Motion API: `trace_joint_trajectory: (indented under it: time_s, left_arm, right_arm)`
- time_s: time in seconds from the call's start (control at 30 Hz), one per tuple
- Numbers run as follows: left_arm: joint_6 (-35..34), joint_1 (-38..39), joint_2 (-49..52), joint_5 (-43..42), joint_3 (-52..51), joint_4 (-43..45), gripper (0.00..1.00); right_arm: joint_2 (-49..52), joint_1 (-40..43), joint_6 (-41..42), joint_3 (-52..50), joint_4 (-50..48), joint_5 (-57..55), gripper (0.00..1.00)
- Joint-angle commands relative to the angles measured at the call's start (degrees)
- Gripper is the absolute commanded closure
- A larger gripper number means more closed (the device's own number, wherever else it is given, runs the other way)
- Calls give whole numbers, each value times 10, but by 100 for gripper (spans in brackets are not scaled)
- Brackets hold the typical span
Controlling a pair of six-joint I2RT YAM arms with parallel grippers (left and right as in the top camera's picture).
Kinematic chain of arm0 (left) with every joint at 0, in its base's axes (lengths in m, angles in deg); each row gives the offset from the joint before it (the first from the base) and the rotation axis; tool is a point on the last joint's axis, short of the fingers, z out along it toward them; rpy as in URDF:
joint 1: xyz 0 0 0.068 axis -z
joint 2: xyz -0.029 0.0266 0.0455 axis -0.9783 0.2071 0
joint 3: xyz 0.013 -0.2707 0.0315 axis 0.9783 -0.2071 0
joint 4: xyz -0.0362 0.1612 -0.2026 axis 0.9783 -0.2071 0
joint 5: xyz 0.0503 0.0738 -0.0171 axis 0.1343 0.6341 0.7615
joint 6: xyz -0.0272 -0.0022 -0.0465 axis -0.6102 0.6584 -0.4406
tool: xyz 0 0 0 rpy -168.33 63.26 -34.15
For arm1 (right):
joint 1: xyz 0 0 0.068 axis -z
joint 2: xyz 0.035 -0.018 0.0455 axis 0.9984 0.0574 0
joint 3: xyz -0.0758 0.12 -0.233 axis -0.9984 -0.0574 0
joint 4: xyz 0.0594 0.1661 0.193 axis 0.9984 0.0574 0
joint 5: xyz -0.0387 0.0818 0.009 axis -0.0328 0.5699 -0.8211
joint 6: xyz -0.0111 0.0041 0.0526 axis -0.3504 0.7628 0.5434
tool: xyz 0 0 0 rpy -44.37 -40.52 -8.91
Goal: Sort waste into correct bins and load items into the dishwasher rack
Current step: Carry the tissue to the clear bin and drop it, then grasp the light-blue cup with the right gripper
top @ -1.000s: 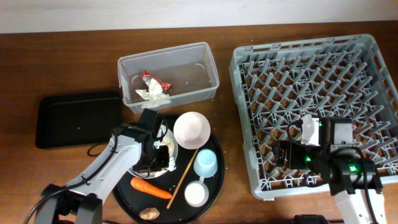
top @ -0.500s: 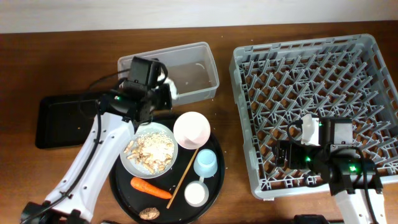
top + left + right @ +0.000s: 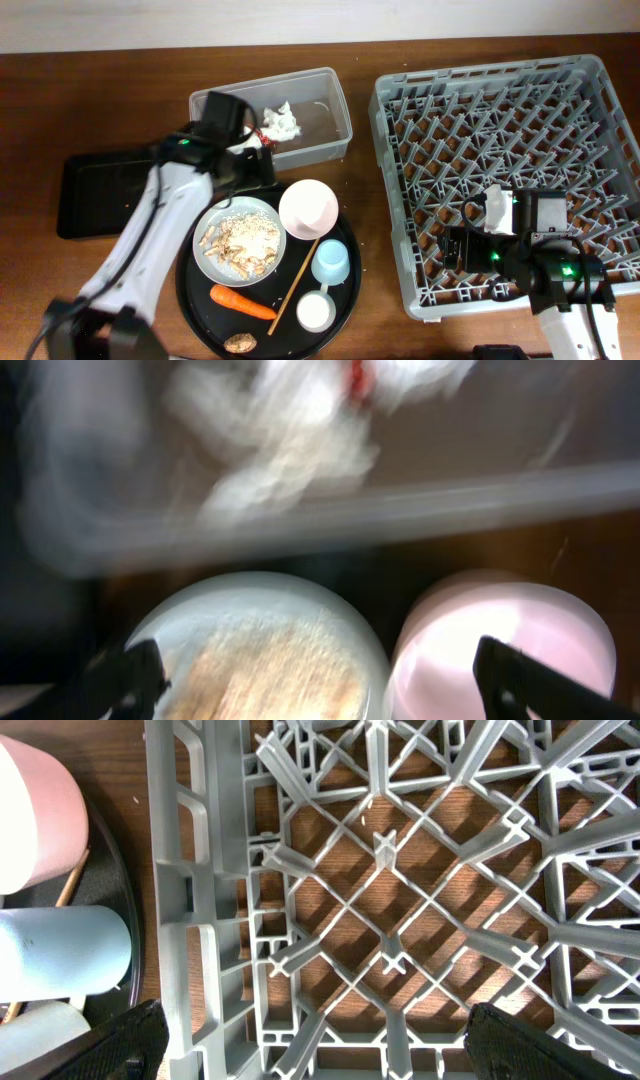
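Observation:
My left gripper is open and empty, hovering by the near rim of the clear tub. The left wrist view is blurred; its fingers straddle the pale plate-bowl of beige scraps and the pink bowl. Crumpled white napkins and a red wrapper lie in the tub. My right gripper is open and empty above the near left corner of the grey dishwasher rack. A carrot and a brown lump lie on the round tray.
The round black tray also holds a light blue cup, a white cup and a wooden stick. A shallow black rectangular tray sits at the left. The rack holds no dishes.
My left gripper lifted a napkin from the plate-bowl, carried it to the clear tub and opened; the napkin now lies in the tub. The right arm stayed still.

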Motion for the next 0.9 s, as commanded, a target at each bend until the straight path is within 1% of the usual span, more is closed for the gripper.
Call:
trace_joint_trajectory:
  time_s: [0.0, 0.03, 0.07, 0.1, 0.2, 0.27, 0.37, 0.43, 0.5, 0.57, 0.6, 0.7, 0.73, 0.8, 0.87]
  left_arm:
    - [-34, -59, -69, -12, 6, -130, 1]
    - [-34, -83, -76, -33, 5, -171, 1]
    - [-17, -103, -77, -44, 1, -200, 1]
    - [-8, -113, -77, -44, -9, -208, 1]
    - [-8, -123, -77, -44, -62, -202, 1]
    - [-8, -123, -77, -43, -90, -184, 1]
    - [-8, -123, -77, -41, -113, -173, 1]
    - [-8, -123, -77, -32, -116, -172, 1]
    - [-8, -123, -77, -31, -116, -169, 1]
    - [-8, -123, -77, -31, -116, -165, 1]
    - [-8, -123, -77, -31, -116, -164, 1]
    - [-1, -129, -77, -31, -116, -164, 1]
    - [5, -144, -77, -31, -116, -164, 0]
    - [5, -198, -77, -31, -116, -163, 1]
    - [5, -261, -77, -31, -116, -154, 1]
  right_arm:
    - [-2, 3, -2, 7, 0, 7, 2]
    - [-2, 2, -2, 8, 0, 10, 2]
    - [-2, 2, -1, 12, 1, 17, 1]
    - [-2, 2, -1, 17, 3, 17, 2]
    - [0, 2, -2, 53, 30, 17, 1]
    - [17, -22, -6, 94, 73, 18, 2]
    - [66, -110, 15, 148, 108, 11, 2]
    - [124, -198, 70, 188, 116, -14, 2]
    - [170, -276, 114, 210, 116, -63, 2]
    - [202, -337, 143, 222, 114, -113, 2]
    - [221, -374, 144, 223, 83, -120, 2]
    - [254, -418, 145, 223, -20, -70, 1]
    - [270, -425, 145, 223, -29, -68, 2]
    - [313, -434, 151, 223, -29, -70, 2]
    - [362, -445, 162, 223, -50, -76, 2]
